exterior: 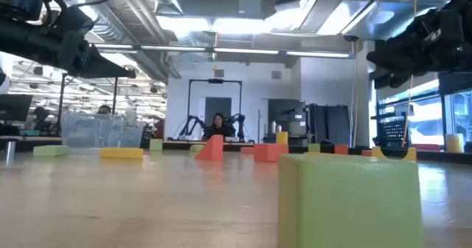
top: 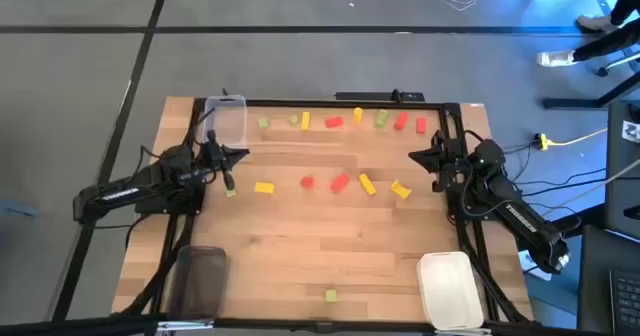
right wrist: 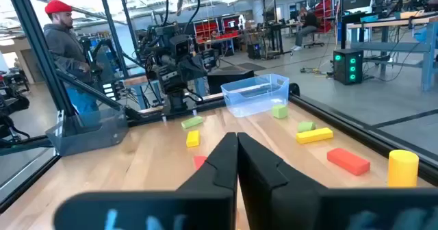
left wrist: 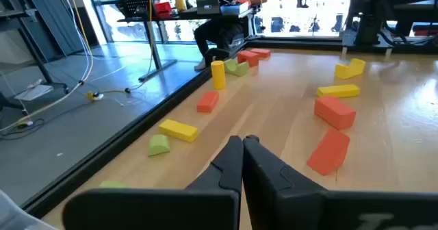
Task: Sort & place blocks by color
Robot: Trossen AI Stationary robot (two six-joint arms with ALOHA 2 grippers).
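Several small red, yellow and light green blocks lie flat on the wooden table. One row runs along the far edge, among them a red block [top: 333, 122] and a green one [top: 381, 119]. A second row crosses the middle, with a yellow block [top: 264, 187] and a red one [top: 340, 182]. One green block [top: 330, 295] lies alone by the near edge and fills the foreground of the low view [exterior: 346, 200]. My left gripper [top: 245, 156] hovers at the table's left side, shut and holding nothing [left wrist: 243, 142]. My right gripper [top: 412, 156] hovers at the right side, shut and holding nothing [right wrist: 237, 137].
A clear tray [top: 225, 119] stands at the far left corner, a dark tray [top: 200, 281] at the near left and a white tray [top: 447, 288] at the near right. A black frame [top: 330, 102] runs around the table. A person [right wrist: 65, 48] stands beyond the table's left side.
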